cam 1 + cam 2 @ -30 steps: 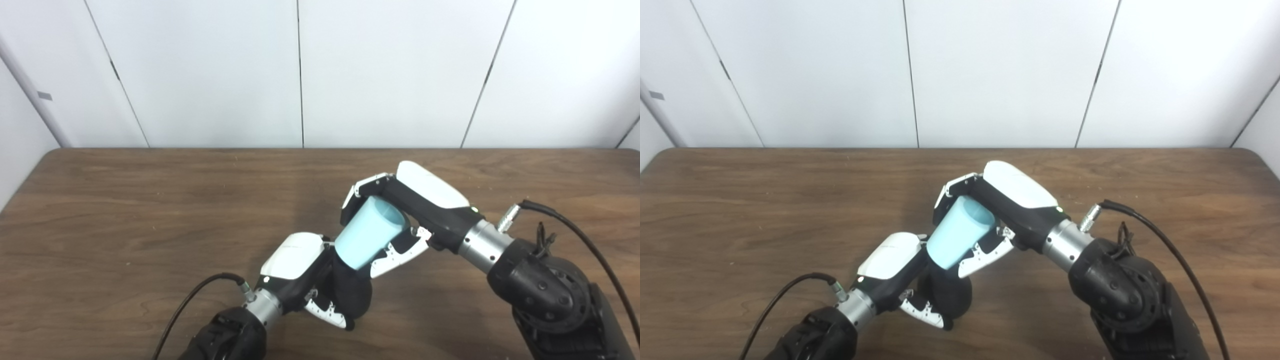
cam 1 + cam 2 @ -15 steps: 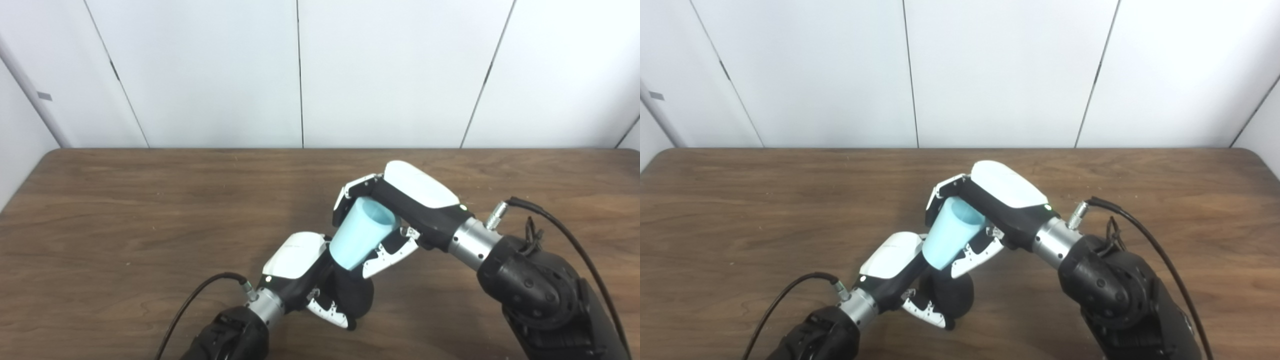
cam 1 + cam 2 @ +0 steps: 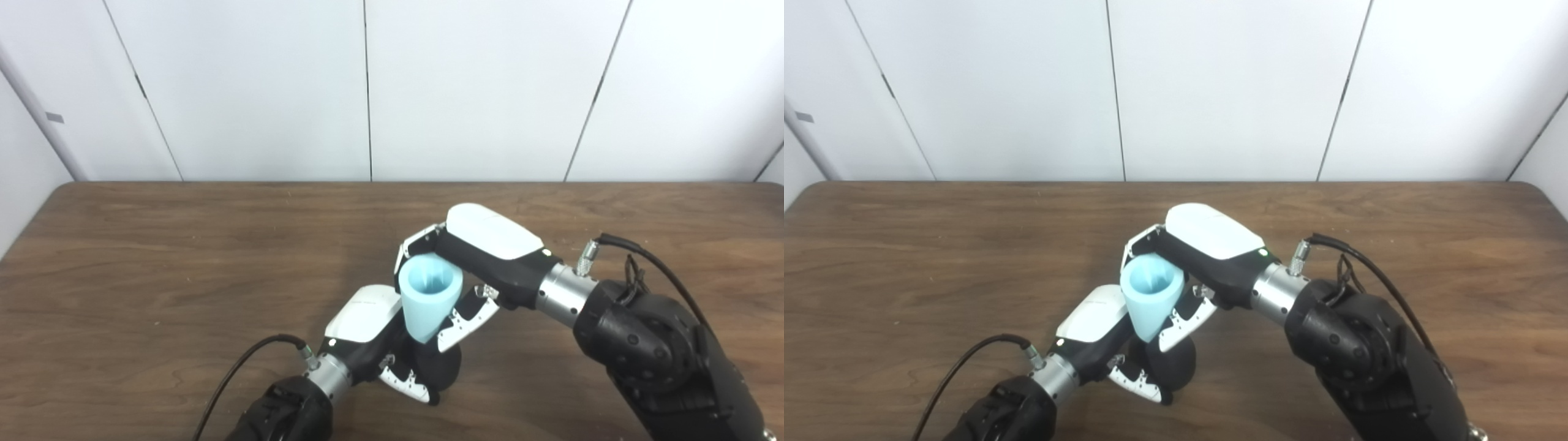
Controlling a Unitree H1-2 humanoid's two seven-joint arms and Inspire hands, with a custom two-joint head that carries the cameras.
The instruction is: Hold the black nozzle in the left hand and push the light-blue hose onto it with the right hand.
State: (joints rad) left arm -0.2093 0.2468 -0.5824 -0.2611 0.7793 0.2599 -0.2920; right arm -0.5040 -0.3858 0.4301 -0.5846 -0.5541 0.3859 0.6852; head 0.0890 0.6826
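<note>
Right hand around hose (image 3: 429, 300)

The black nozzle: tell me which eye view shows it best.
The right eye view. The black nozzle shows more rounded body there below the light-blue hose, beside the left hand. In the left eye view the left hand's fingers and the right hand leave a narrower dark patch.

left robot hand (image 3: 373, 334) grips black nozzle (image 3: 440, 369) | right robot hand (image 3: 474, 257) holds light-blue hose (image 3: 429, 297) above it
</note>
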